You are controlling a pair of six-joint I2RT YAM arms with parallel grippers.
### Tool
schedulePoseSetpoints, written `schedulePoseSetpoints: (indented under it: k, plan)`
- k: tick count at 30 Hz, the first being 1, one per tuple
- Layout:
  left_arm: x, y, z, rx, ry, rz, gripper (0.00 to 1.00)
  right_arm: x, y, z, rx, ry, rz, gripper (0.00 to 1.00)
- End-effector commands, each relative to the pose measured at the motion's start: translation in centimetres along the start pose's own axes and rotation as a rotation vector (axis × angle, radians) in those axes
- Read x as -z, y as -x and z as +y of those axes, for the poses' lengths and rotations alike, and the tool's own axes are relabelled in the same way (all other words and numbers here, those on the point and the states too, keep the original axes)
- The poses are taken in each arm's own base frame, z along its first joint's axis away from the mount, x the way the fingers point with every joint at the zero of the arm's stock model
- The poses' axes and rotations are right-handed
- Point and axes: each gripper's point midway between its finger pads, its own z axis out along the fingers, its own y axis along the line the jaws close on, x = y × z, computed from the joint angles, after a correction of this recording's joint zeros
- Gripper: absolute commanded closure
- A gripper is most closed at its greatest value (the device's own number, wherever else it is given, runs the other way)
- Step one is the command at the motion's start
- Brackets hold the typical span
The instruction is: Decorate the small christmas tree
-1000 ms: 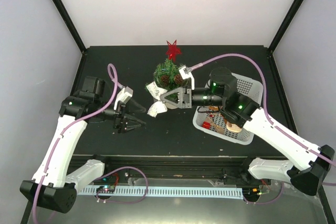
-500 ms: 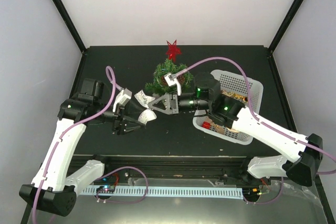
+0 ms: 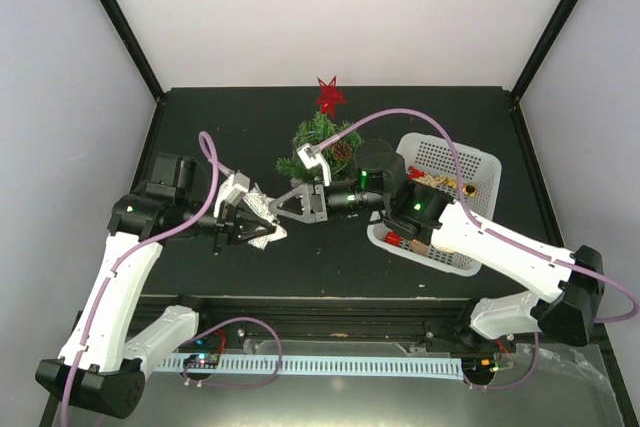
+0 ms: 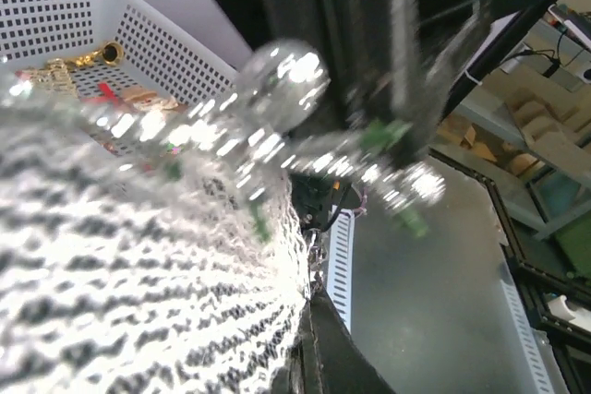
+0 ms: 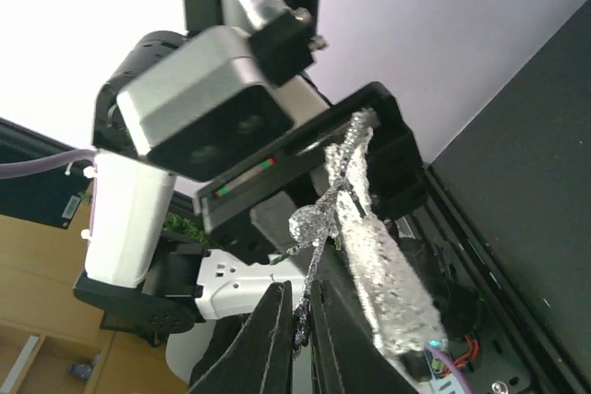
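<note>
Black table [image 3: 200, 127], open room left and front; small christmas tree [image 3: 318, 137] rear centre; left fingers [image 3: 238, 234], earlier spread, now clamp silver mesh ornament [image 5: 379, 269]; right fingers [image 5: 270, 334] pinch its stem.

1 tree [image 3: 318, 137] | 1 star [image 3: 329, 95] | 1 basket [image 3: 482, 161] | 1 silver ornament [image 5: 374, 260]

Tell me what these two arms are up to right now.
Both arms hold one silver mesh ornament between them, in front of the small christmas tree. The left gripper is shut on its mesh end, the right gripper on its thin glittery stem, probably a handover. A red star tops the tree; more trinkets lie in the white basket.
</note>
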Motion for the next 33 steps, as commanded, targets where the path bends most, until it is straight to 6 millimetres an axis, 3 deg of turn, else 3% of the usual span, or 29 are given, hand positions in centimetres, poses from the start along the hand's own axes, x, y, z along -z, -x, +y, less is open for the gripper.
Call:
schedulePoseSetpoints:
  k: [1,7,10,14,20,23,27,30,33]
  plan:
    - [0.1,0.0,0.6,-0.021,0.034,-0.004,0.98,1.4,1.1,3.5,0.064,0.063,-0.039,0.90]
    - [0.2,-0.4,2.9,-0.001,0.138,0.021,0.99,2.9,2.0,4.6,0.109,0.036,-0.092,0.90]
    - [0.7,-0.8,5.5,0.032,0.262,0.038,0.98,3.3,2.3,3.8,0.121,-0.030,-0.105,0.90]
    - [3.1,-0.7,9.2,0.108,0.434,-0.001,0.98,3.7,3.2,2.6,0.139,-0.134,-0.135,0.90]
    - [4.4,-0.4,10.2,0.135,0.487,-0.040,0.99,4.5,4.5,0.7,0.131,-0.215,-0.179,0.90]
    - [4.7,-0.5,10.2,0.126,0.512,-0.047,0.98,6.3,5.8,-1.9,0.094,-0.312,-0.232,0.91]
    - [5.1,-0.6,10.3,0.116,0.542,-0.058,0.98,10.8,8.5,-6.0,0.024,-0.407,-0.346,0.91]
    - [5.2,-0.7,10.5,0.122,0.549,-0.059,0.99,14.0,10.1,-7.9,-0.012,-0.402,-0.412,0.91]
    - [5.4,-0.7,11.0,0.136,0.551,-0.056,0.98,15.9,11.0,-9.4,-0.027,-0.395,-0.432,0.91]
